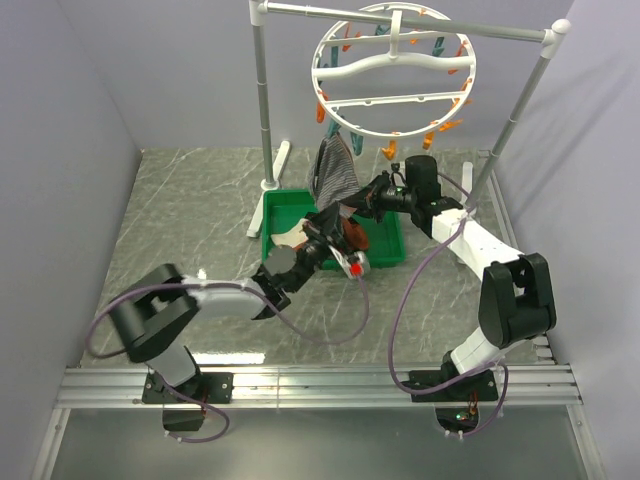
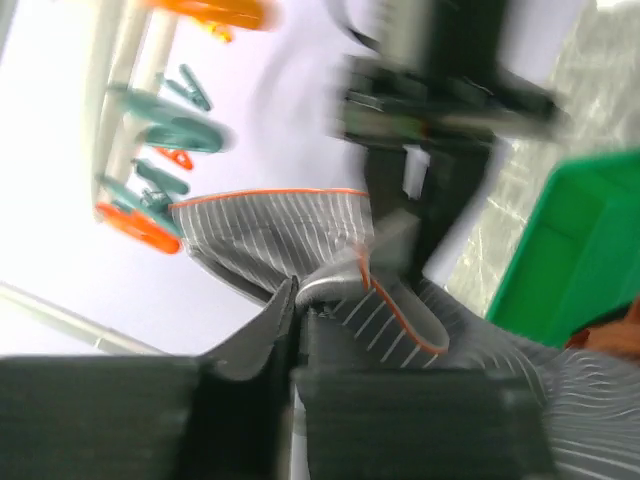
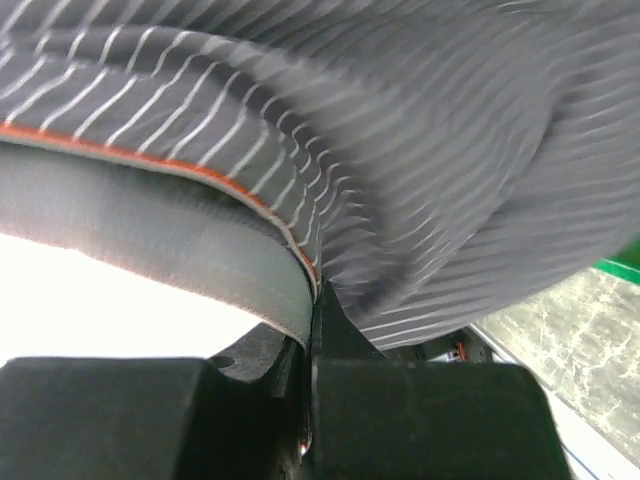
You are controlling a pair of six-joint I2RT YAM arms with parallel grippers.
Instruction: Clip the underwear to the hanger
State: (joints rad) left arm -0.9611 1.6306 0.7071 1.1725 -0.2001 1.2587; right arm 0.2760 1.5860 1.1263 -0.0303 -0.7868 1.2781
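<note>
The grey striped underwear (image 1: 335, 172) hangs bunched just below the white ring hanger (image 1: 392, 70), above the green bin. My left gripper (image 1: 325, 225) is shut on its lower edge; the left wrist view shows the cloth (image 2: 290, 230) pinched between the jaws, with teal and orange clothespins (image 2: 160, 130) at the upper left. My right gripper (image 1: 372, 196) is shut on the waistband; the right wrist view shows the grey band (image 3: 180, 250) and striped cloth (image 3: 400, 150) filling the frame. Whether a clothespin grips the cloth cannot be told.
A green bin (image 1: 283, 210) on the marble table holds an orange-rust garment (image 1: 352, 232) and a white cloth (image 1: 288, 238). The white-and-grey tube rack (image 1: 263, 90) stands behind, its bar carrying the hanger. Walls close in on left and right.
</note>
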